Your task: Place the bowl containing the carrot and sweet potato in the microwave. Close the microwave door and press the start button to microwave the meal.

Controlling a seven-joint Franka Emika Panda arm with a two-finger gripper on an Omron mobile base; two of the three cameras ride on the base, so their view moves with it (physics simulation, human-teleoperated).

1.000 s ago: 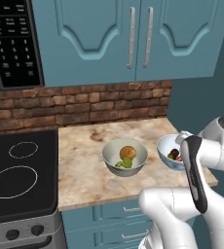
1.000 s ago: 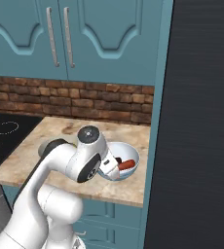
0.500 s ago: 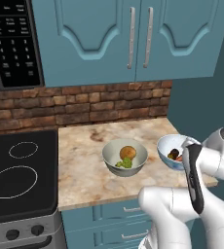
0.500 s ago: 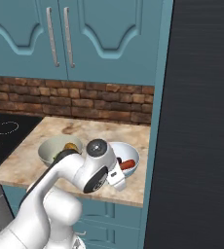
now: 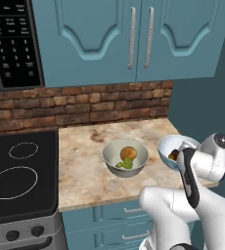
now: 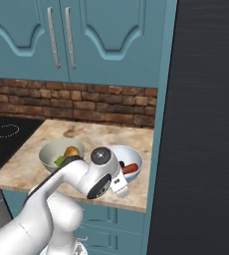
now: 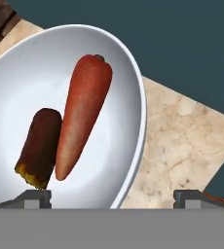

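1. Left base view: the bowl (image 5: 169,146) sits at the right end of the marble counter (image 5: 85,161), near its front edge, partly hidden by the white arm's wrist. Just left of it stands a plain grey-white bowl (image 5: 125,157) holding a tan ball and green pieces. The microwave (image 5: 9,44) hangs at upper left, above the black stovetop (image 5: 19,176); its black keypad faces the room.

2. Right base view: the bowl (image 6: 131,159) lies right of the grey-white bowl (image 6: 54,154), with the carrot (image 6: 130,168) showing orange inside it. The arm's wrist covers the bowl's near left side.

3. Hand view: the gripper (image 7: 111,197) hovers low over the bowl (image 7: 128,87), jaws spread wide, the bowl's rim lying between the two fingertips (image 7: 36,198). The carrot (image 7: 82,114) and the sweet potato (image 7: 40,147) lie side by side, touching.
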